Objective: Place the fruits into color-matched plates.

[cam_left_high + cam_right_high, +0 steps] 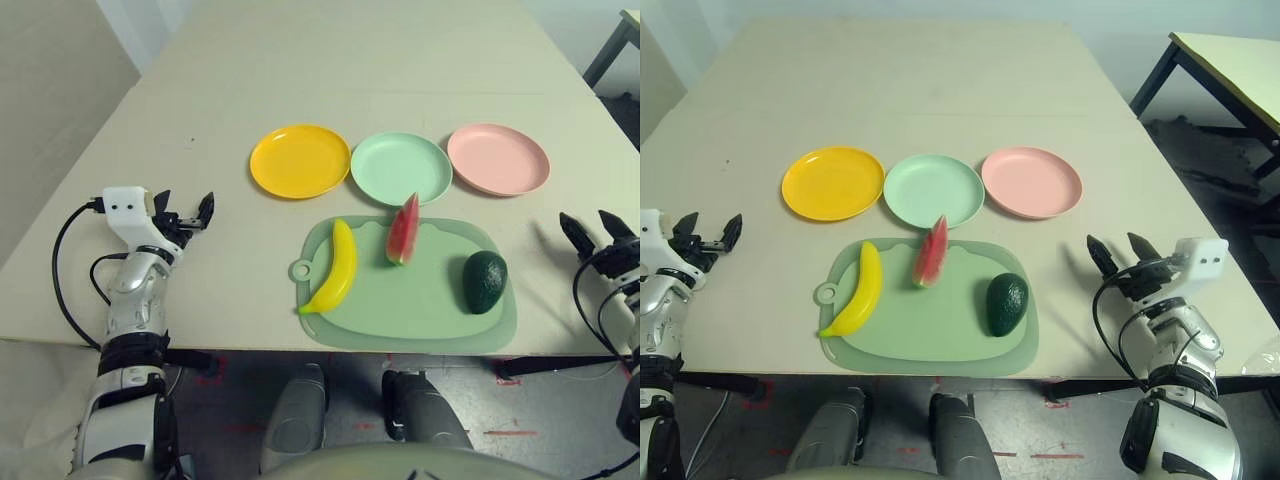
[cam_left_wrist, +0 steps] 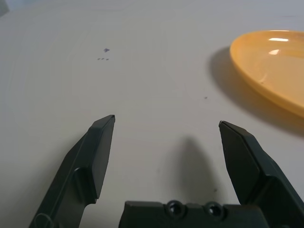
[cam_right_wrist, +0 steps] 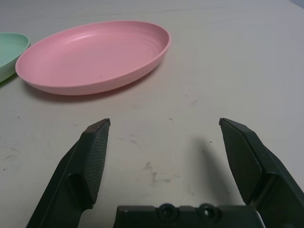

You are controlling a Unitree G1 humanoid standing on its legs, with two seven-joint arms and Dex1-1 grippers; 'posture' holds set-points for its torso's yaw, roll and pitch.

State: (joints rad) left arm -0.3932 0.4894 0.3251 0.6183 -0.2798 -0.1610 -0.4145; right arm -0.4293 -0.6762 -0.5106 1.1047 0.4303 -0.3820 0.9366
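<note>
While both arms wait at the table's sides, nothing held.

Left gripper (image 1: pixel 188 212): fingers spread apart, empty, level over bare table (image 1: pixel 200 90), well left of the cutting mat (image 1: pixel 420 335). Yellow plate (image 1: pixel 300 160) ahead and inward of it.

Right gripper (image 1: pixel 1118 255): fingers spread apart, empty, just right of the mat. Pink plate (image 1: pixel 1032 182) ahead and inward.

Avocado (image 1: pixel 1006 303): on the mat's right part, upright-ish, nearest the right gripper; likely first pick for that arm. Green plate (image 1: pixel 934 190) beyond it, middle of the row.

Watermelon wedge (image 1: pixel 932 252): mat's far edge, standing on its rind, just short of the green plate.

Banana (image 1: pixel 858 290): mat's left part, long axis running near-to-far, nearer the left gripper.

Room: plates almost touching in a row; open table on both flanks; mat close to the near table edge.
</note>
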